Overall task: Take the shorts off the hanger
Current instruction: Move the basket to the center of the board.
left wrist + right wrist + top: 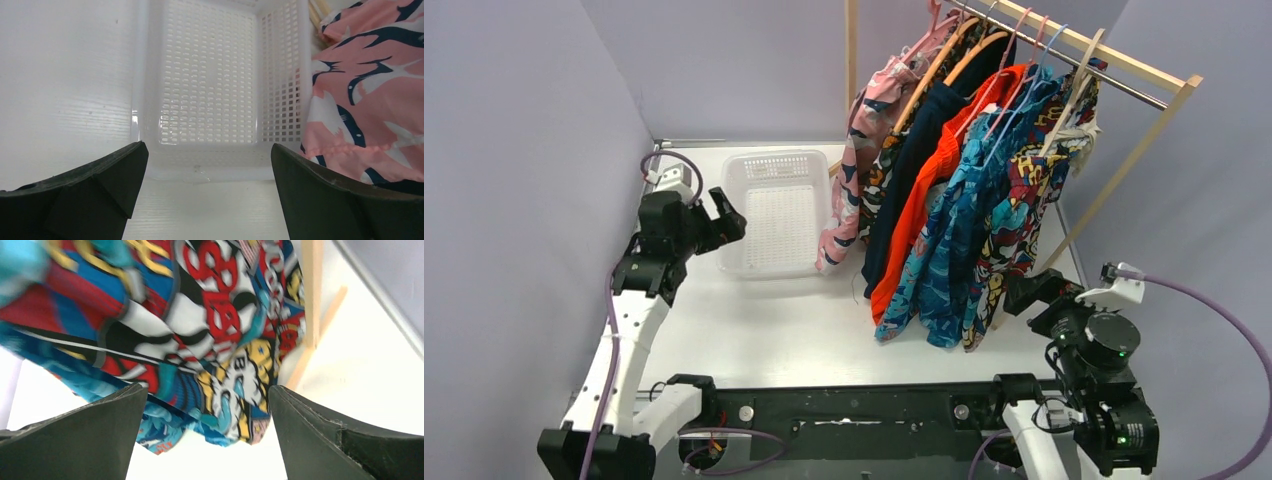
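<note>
Several pairs of shorts hang on hangers from a wooden rail (1084, 42): pink printed (864, 160), black printed behind it (880, 185), navy (914, 165), orange-red (929, 190), teal-blue patterned (959, 240) and comic print (1024, 215). My left gripper (729, 222) is open and empty, raised by the basket's left side; the pink shorts (370, 90) show to its right. My right gripper (1024, 293) is open and empty, just right of and below the comic-print shorts (215, 325), whose hem hangs ahead of its fingers.
A white perforated basket (776, 212) stands on the table left of the clothes and shows in the left wrist view (215, 85). The rack's slanted wooden leg (1124, 170) stands at the right, seen in the right wrist view (311, 305). Grey walls enclose the table.
</note>
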